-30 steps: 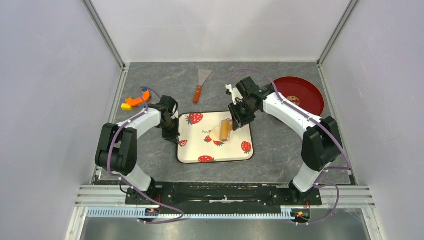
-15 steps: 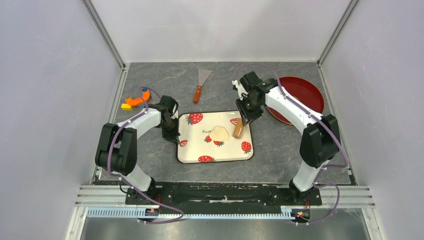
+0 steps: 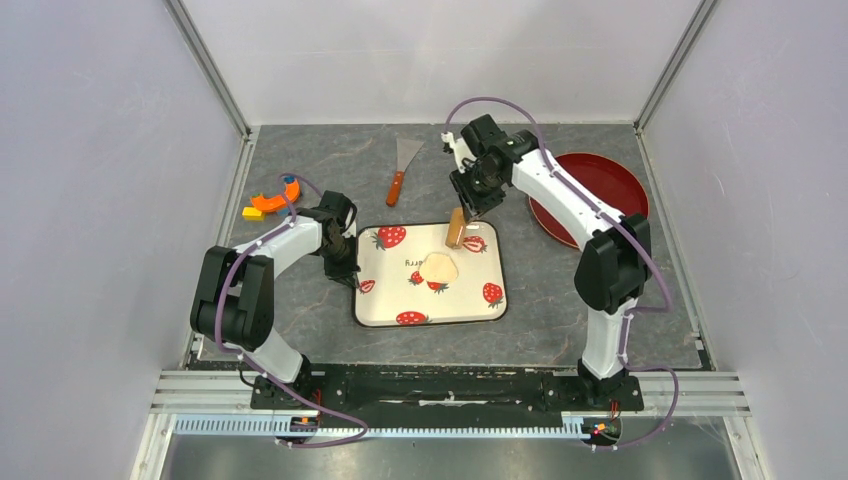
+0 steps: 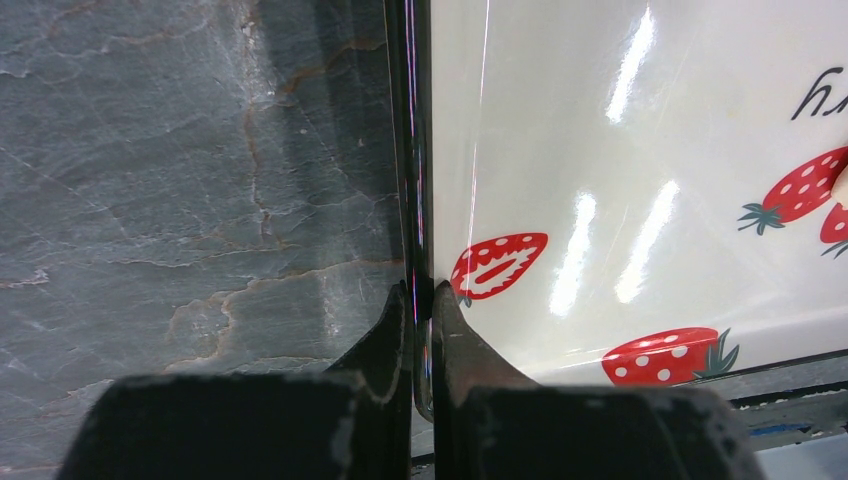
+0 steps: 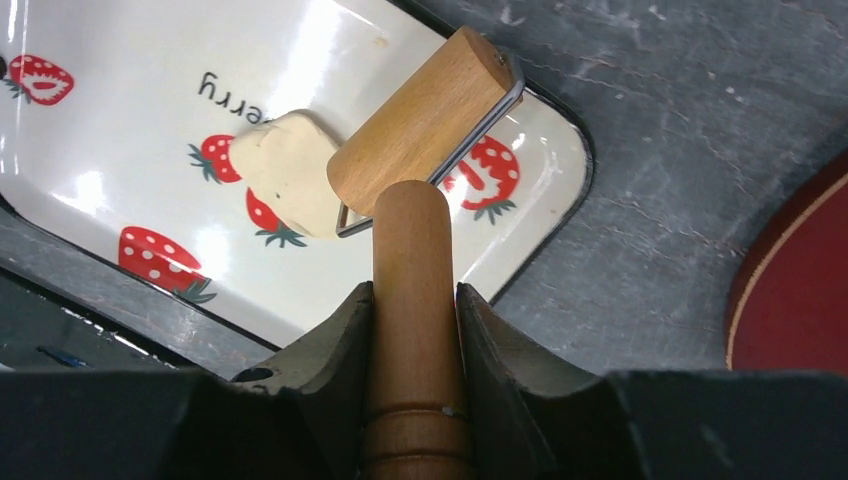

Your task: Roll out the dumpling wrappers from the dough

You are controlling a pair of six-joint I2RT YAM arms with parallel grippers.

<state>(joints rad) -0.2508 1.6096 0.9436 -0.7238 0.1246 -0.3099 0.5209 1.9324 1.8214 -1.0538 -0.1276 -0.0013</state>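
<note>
So right gripper jaws clamp the roller handle near the dough; left gripper jaws pinch the tray rim.

Left arm reaches forward, elbow bent. Left gripper sits low, fingers pinched on the tray rim. Right arm extends far forward. Right gripper clamps the roller handle.

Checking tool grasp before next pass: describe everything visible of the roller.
The roller is a smooth tan wooden cylinder on a metal wire frame, with a rounded wooden handle. The right gripper has its jaws shut on the handle. The cylinder sits over the far right part of the strawberry tray, just beyond the flattened dough; contact with either is unclear.
</note>
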